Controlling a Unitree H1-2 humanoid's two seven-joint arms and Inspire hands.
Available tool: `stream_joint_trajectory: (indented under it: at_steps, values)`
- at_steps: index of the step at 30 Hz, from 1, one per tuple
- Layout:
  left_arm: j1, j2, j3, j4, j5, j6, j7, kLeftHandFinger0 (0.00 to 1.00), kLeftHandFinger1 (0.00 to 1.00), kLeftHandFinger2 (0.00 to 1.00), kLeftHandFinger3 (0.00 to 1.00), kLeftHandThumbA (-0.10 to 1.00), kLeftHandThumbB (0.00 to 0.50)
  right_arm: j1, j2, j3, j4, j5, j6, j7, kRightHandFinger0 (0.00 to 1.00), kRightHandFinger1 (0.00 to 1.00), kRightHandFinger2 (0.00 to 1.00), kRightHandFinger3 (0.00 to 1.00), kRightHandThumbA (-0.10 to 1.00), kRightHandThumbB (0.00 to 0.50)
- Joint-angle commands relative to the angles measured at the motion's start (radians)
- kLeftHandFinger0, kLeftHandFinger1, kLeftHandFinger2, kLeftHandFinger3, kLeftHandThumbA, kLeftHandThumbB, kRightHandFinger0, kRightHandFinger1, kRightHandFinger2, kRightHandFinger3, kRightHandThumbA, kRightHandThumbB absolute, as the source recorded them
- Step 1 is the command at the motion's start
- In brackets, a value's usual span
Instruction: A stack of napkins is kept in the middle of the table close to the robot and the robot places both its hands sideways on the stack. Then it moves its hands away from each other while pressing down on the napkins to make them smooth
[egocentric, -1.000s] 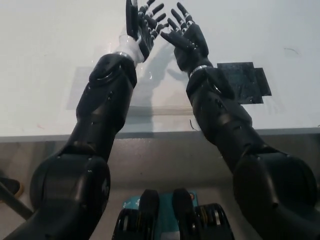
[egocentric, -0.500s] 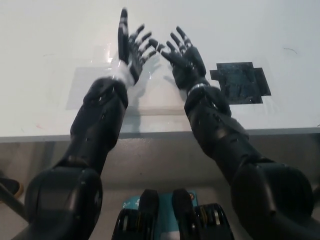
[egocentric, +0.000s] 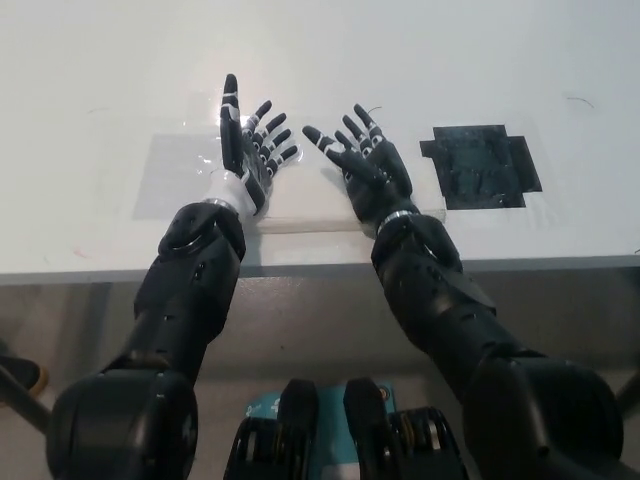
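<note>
Head view: at the left, the left hand (egocentric: 247, 150) is spread with fingers apart, holding nothing, turned partly on edge above the left part of the napkins (egocentric: 300, 170); these lie as a pale, faintly glossy sheet in the middle of the white table (egocentric: 500, 50), near its front edge, their outline hard to make out against the top; whether the hand touches them I cannot tell. Just right of it, with a small gap between, the right hand (egocentric: 365, 165) is likewise spread and empty, palm up-tilted, over the right part of the stack.

To do the step well, I judge both hands should settle edge-down side by side at the stack's centre, press evenly, then slide outward at matched speed so the sheet is not dragged or rucked; light pressure first, since thin paper may bunch.

Farther right, a patch of dark tape (egocentric: 482, 165) sits on the table just beside the napkins' right end; the right hand's outward sweep heads toward it, though it looks flat and should not obstruct.
</note>
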Motion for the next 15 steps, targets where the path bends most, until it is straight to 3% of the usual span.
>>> stream_joint_trajectory:
  at_steps: [1, 15]
  values:
    - [0.017, -0.013, -0.011, 0.002, 0.006, -0.015, -0.006, 1.00, 1.00, 1.00, 1.00, 1.00, 0.218, -0.002, 0.021, -0.005, -0.002, 0.017, -0.041, 0.034, 1.00, 1.00, 1.00, 1.00, 1.00, 0.199]
    - [0.012, -0.048, -0.090, -0.028, 0.051, -0.054, -0.017, 1.00, 1.00, 1.00, 1.00, 1.00, 0.213, 0.028, 0.011, -0.028, 0.008, 0.029, -0.036, 0.046, 1.00, 1.00, 1.00, 1.00, 1.00, 0.233]
